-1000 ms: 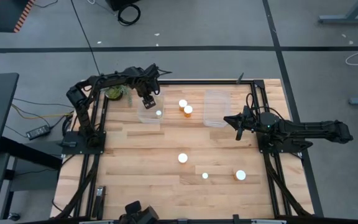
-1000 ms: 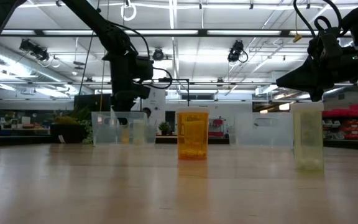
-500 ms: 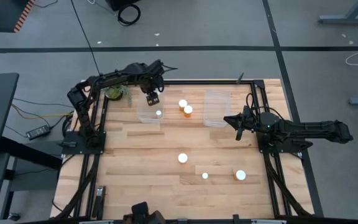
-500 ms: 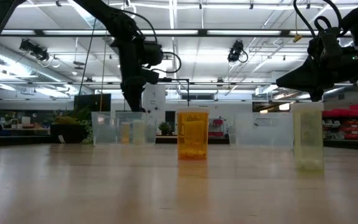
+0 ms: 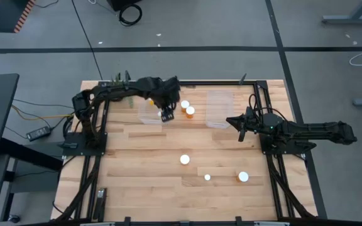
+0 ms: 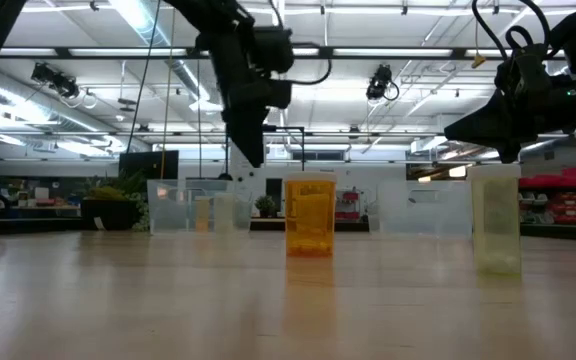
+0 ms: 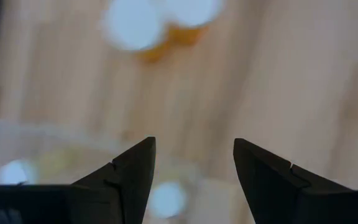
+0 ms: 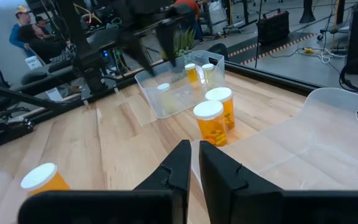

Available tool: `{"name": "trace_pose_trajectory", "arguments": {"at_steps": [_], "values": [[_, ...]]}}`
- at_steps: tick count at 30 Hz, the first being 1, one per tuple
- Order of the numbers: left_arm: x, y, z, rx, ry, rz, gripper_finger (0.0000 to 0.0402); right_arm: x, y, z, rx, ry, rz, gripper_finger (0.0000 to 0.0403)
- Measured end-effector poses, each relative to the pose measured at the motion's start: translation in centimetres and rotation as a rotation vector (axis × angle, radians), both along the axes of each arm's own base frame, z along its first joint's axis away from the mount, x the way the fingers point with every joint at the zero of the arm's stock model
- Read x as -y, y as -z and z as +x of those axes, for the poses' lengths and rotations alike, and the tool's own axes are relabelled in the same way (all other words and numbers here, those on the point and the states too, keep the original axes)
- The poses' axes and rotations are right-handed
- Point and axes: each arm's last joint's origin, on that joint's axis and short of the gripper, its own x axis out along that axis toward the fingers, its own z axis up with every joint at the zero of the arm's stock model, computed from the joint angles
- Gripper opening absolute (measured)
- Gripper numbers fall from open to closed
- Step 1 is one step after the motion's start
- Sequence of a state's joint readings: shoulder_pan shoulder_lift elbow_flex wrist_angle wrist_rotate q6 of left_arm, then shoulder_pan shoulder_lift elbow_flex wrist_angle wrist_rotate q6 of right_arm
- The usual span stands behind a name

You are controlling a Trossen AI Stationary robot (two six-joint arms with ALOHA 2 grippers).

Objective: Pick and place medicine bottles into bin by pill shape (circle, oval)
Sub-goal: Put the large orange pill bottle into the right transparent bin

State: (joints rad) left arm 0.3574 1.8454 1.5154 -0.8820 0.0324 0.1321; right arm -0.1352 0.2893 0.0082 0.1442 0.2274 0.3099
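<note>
The left gripper [image 5: 167, 115], fingers spread wide and empty, hangs at the left bin's [image 5: 144, 117] right rim, two medicine bottles [image 5: 187, 108] just beyond.

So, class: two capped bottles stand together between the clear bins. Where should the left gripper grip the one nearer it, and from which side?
Probably from straight above. The bottle stands upright, touching or nearly touching its neighbour, so the open left gripper should close around the white cap on the two sides clear of the neighbour.
</note>
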Motion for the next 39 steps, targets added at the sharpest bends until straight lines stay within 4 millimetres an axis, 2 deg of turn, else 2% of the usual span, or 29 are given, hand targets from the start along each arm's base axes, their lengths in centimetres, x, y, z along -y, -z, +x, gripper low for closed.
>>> {"name": "trace_pose_trajectory", "arguments": {"at_steps": [8,17,21,28,35,39], "values": [[6.8,-0.3,2.5,0.08,0.104,-0.027,0.0227,0.0,0.0,0.0,0.0,0.0,0.0,0.0039],[12.1,-0.3,3.0,0.084,0.21,-0.075,0.0216,0.0,0.0,0.0,0.0,0.0,0.0,0.0039],[13.6,-0.3,3.1,0.091,0.218,-0.087,0.0216,0.0,0.0,0.0,0.0,0.0,0.0,0.0039],[15.6,-1.1,4.4,0.25,0.219,-0.091,0.0215,0.0,0.0,0.0,0.0,0.0,0.0,0.0039],[16.4,-1.3,4.7,0.294,0.231,-0.089,0.0204,0.0,0.0,0.0,0.0,0.0,0.0,0.0039],[16.7,-1.3,4.7,0.293,0.296,-0.008,0.0193,0.0,0.0,0.0,0.0,-0.001,0.0,0.0039]]}}
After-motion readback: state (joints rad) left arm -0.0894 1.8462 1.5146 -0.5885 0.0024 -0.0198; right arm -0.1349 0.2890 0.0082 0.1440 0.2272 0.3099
